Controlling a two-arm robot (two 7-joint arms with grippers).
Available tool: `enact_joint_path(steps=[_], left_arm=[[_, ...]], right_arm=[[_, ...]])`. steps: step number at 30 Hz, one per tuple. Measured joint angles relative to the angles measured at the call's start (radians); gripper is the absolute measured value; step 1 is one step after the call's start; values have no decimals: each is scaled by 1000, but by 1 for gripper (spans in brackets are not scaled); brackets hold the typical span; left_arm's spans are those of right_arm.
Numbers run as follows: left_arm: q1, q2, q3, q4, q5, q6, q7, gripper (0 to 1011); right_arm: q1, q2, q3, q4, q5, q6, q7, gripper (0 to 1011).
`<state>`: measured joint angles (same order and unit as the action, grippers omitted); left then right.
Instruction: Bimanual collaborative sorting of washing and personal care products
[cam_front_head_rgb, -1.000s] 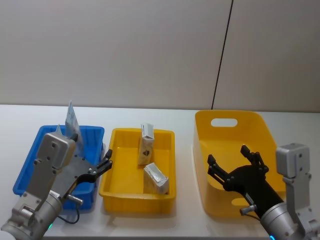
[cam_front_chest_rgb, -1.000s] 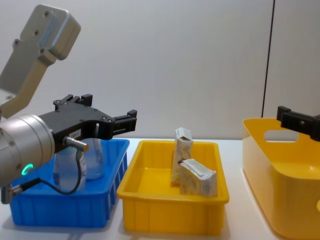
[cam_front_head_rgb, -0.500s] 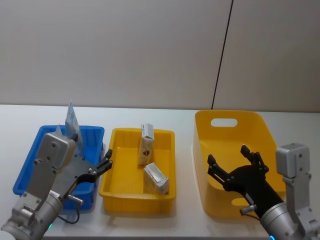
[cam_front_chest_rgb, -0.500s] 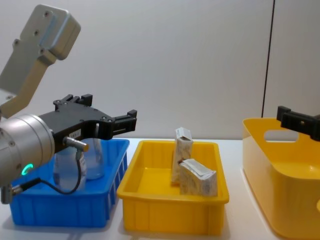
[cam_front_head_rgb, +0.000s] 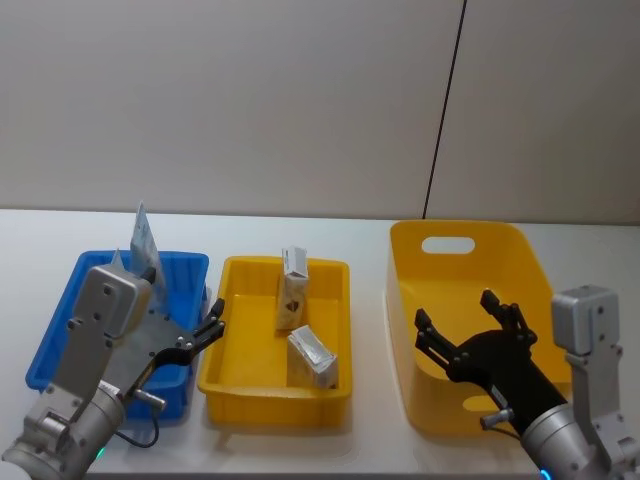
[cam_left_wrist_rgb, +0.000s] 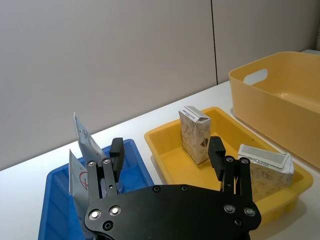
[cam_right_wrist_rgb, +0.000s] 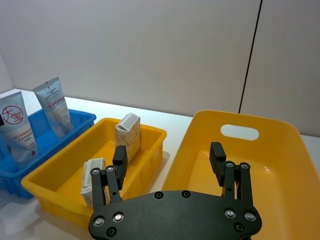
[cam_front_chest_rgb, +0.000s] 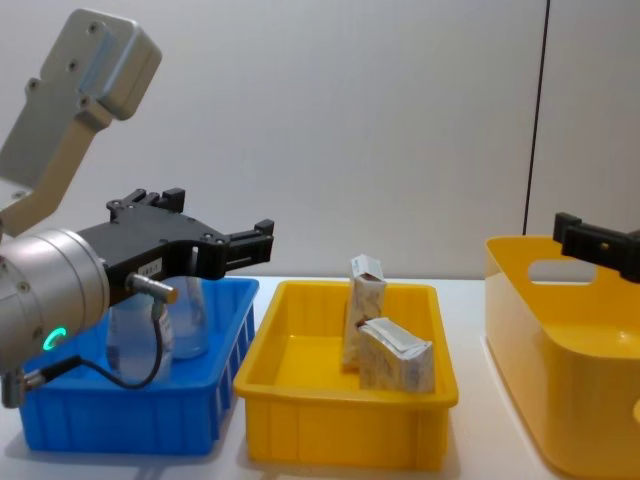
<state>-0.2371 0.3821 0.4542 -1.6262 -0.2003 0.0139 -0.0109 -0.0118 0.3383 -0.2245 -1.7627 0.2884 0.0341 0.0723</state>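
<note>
Left tool (cam_front_head_rgb: 212, 322) spread apart and empty above right rim of blue bin (cam_front_head_rgb: 60, 315) | right tool (cam_front_head_rgb: 455, 312) spread apart and empty over large yellow bin (cam_front_head_rgb: 470, 265) | tubes (cam_front_head_rgb: 143, 238) upright in blue bin | packets (cam_front_head_rgb: 293, 288) in small yellow bin (cam_front_head_rgb: 250, 340), one standing, one lying

This looks like a robot test bench in a lab or office room. A plain white table (cam_front_head_rgb: 300, 225) stands against grey wall panels (cam_front_head_rgb: 250, 100) split by a dark vertical seam (cam_front_head_rgb: 445, 110). Plastic sorting containers stand in a row: a blue bin (cam_front_head_rgb: 185, 265), a shallow yellow bin (cam_front_head_rgb: 260, 390) and a deep yellow tub (cam_front_head_rgb: 500, 232).
</note>
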Motion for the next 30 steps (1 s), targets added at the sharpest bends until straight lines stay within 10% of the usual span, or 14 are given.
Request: enact_joint_path(steps=[30], left_arm=[[0, 0, 0, 0, 0, 0, 0, 1001]], right_arm=[[262, -7, -86, 274, 79, 63, 263, 1002]])
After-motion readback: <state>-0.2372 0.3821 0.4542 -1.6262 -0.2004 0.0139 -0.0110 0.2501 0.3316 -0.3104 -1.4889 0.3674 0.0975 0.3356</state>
